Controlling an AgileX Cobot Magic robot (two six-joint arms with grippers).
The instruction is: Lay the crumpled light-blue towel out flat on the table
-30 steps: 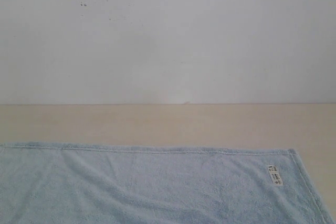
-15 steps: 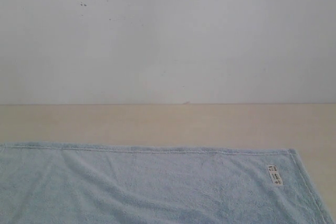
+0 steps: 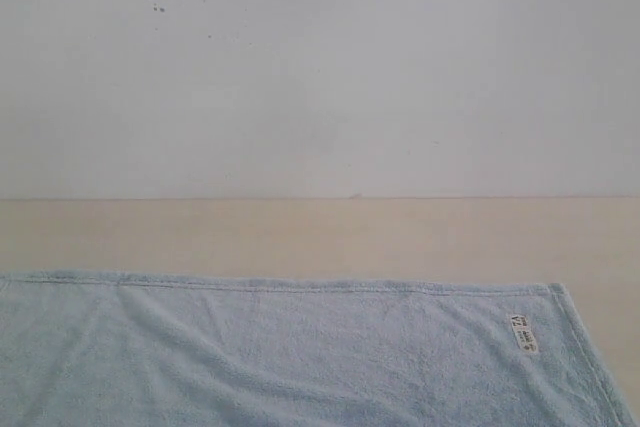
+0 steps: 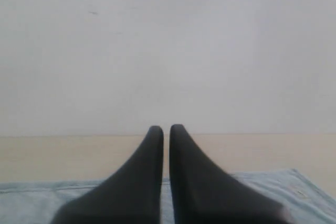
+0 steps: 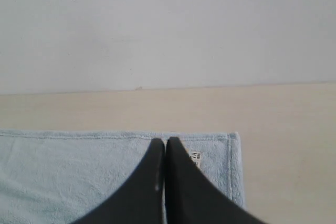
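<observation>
The pale-blue towel (image 3: 300,357) lies spread over the near part of the beige table (image 3: 320,232), its far hem straight and a few shallow folds left in it. Its small white label (image 3: 524,334) sits near the far right corner. Neither gripper shows in the exterior view. In the left wrist view my left gripper (image 4: 166,129) hovers above the towel (image 4: 37,200), jaws shut with nothing between them. In the right wrist view my right gripper (image 5: 165,141) is shut and empty too, above the towel (image 5: 68,171) beside the label (image 5: 196,157).
An off-white speckled wall (image 3: 320,67) rises behind the table's far edge. A bare beige strip of table runs between the towel's far hem and the wall, and more bare table (image 5: 289,156) lies right of the towel's corner.
The towel's folds have not shifted; its hem and label stay in place. No arm enters the exterior view.
</observation>
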